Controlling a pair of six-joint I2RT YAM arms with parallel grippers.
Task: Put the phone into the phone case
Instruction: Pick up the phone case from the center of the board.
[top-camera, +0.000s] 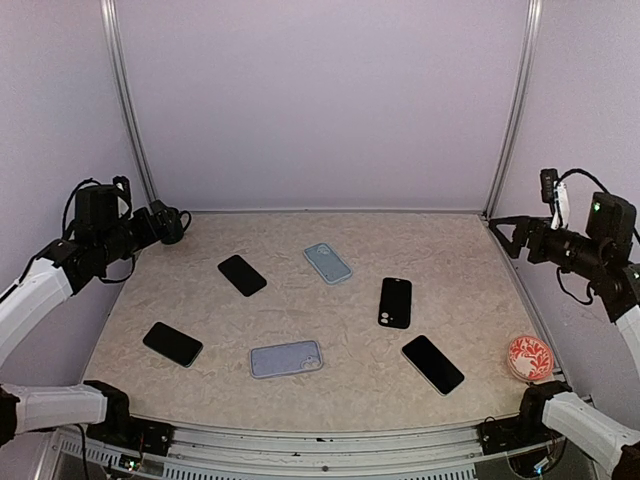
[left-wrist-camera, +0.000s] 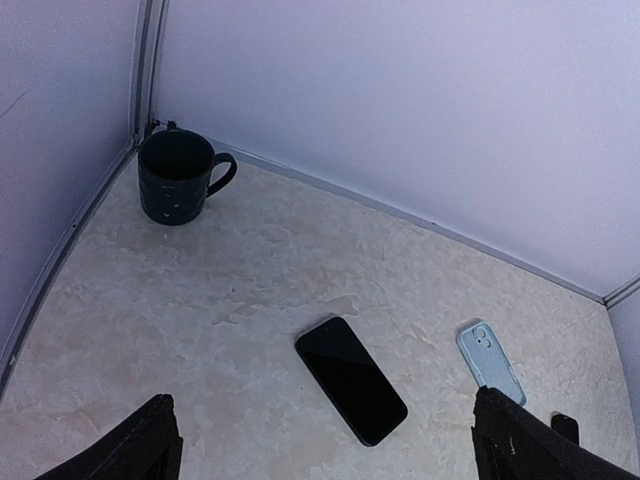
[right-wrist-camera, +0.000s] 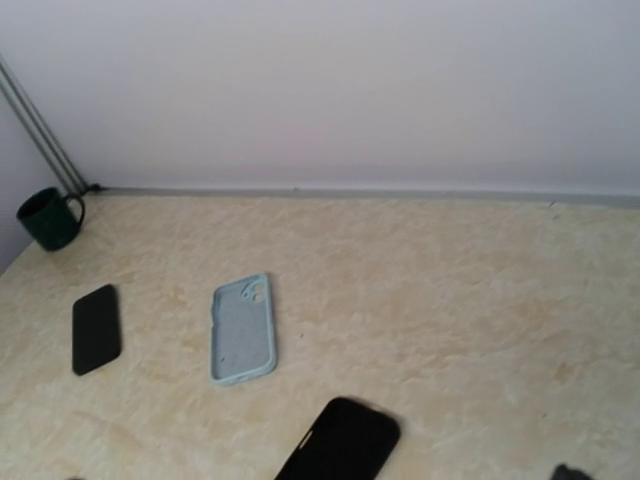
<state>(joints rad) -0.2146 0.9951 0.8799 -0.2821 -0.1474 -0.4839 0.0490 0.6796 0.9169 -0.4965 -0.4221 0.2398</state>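
Since no phone sits in a case yet, the opening reach is the step in hand. Top view: right gripper (top-camera: 505, 238) splayed, empty, raised off the surface (top-camera: 455, 262); black phone (top-camera: 242, 274) near light blue case (top-camera: 327, 262). Left wrist view: left gripper (left-wrist-camera: 322, 400) spread wide, empty, above that phone. Right wrist view: case lies unobstructed. Next move, likely: descend, pinch the phone's long edges.

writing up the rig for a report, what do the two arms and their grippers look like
Both arms have white links and black joints. The left arm carries looping black cables near its wrist; the right arm has a black cable, a small white part and a green light. The left gripper and right gripper are black, with dark fingers.
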